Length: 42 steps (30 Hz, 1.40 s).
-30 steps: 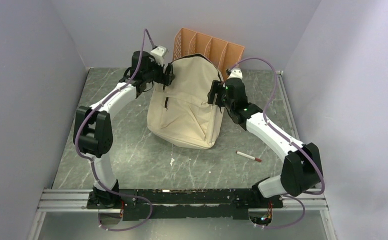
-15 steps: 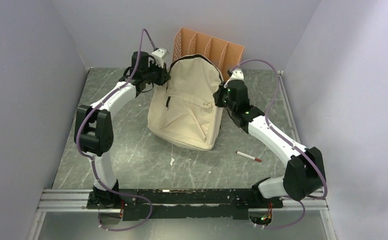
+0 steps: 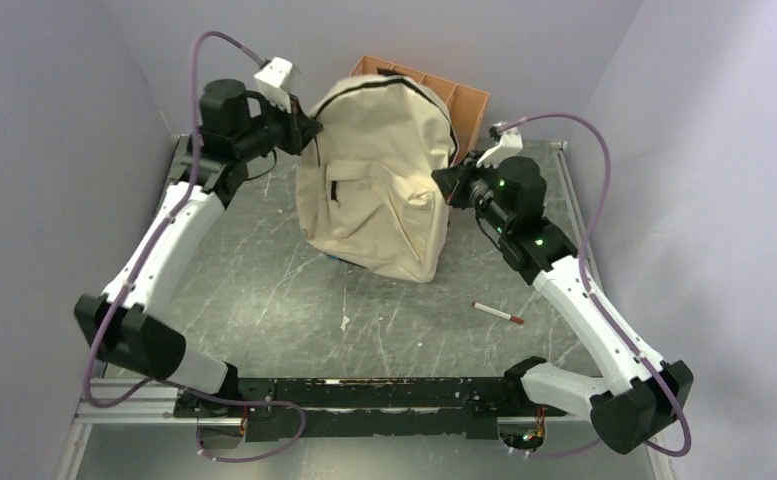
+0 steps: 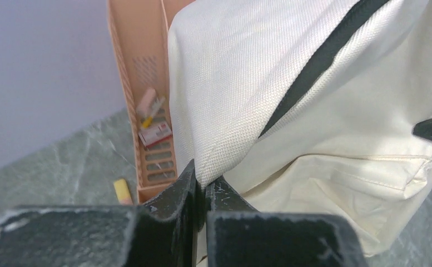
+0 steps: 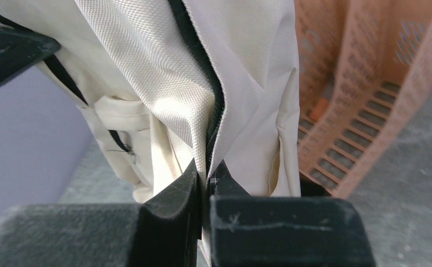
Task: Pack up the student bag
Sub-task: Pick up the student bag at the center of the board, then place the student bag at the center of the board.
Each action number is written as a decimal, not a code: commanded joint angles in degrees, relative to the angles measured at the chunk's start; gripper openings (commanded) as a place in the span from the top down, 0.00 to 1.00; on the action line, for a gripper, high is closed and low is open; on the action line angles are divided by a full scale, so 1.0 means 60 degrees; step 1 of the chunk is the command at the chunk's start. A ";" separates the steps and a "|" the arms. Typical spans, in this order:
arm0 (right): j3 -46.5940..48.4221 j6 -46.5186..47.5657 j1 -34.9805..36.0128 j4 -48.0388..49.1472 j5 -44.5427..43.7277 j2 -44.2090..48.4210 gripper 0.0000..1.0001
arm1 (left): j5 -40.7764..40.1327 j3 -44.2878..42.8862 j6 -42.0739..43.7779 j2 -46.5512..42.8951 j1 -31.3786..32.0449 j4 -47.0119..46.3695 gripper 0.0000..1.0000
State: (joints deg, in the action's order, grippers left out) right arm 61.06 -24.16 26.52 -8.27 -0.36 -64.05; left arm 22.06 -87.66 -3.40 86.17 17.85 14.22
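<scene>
nearest us a pen (image 3: pixel 498 314) lies on the table (image 3: pixel 264 290), to the right and apart from everything else. it is not yet packed.

past it, mid-table, the bag (image 3: pixel 379 170) is upright, its front pocket facing us and its back just in front of the organizer (image 3: pixel 469 100). we judge this to be the setting-up step: the bag is being lifted off the table so that it can be opened and filled.

our left gripper (image 3: pixel 304 128) is closed tight on a fold of cream cloth at the bag's upper left edge; its wrist view shows the fabric nipped between the fingertips (image 4: pixel 201 181). our right gripper (image 3: pixel 447 183) is likewise closed, pinching the cloth at the bag's right side right beside the dark zip (image 5: pixel 199 67).

the zip looks shut along the top, so next we probably need one grip to hold the bag steady while the other lets go and finds the zip pull. the soft bag may slump once a side is released.

farthest off, the organizer's slot holds a few small items (image 4: pixel 153 130).
</scene>
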 commanded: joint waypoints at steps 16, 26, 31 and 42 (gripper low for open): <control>0.4414 -0.1857 0.0081 0.3230 0.3683 -0.1288 1.00 | -0.2863 -0.4884 -0.0548 -0.2301 -0.0045 0.1766 0.95; 0.4555 -0.0981 0.1100 0.2016 0.4021 -0.1213 1.00 | -0.2620 -0.3828 -0.0358 -0.3007 -0.0045 0.2680 0.95; 0.3900 -0.0987 0.1388 0.0351 0.4048 -0.0287 1.00 | -0.2035 -0.3197 -0.0167 -0.3214 -0.0045 0.3308 0.95; 0.0020 -0.1374 0.1378 -0.2610 0.0884 0.2393 1.00 | -0.0162 0.0409 -0.0816 -0.3347 -0.0045 0.2445 0.95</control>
State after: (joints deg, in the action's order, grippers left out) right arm 66.65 -30.22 34.63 -22.48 12.05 -52.97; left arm 16.51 -89.69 -6.81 66.92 17.91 38.39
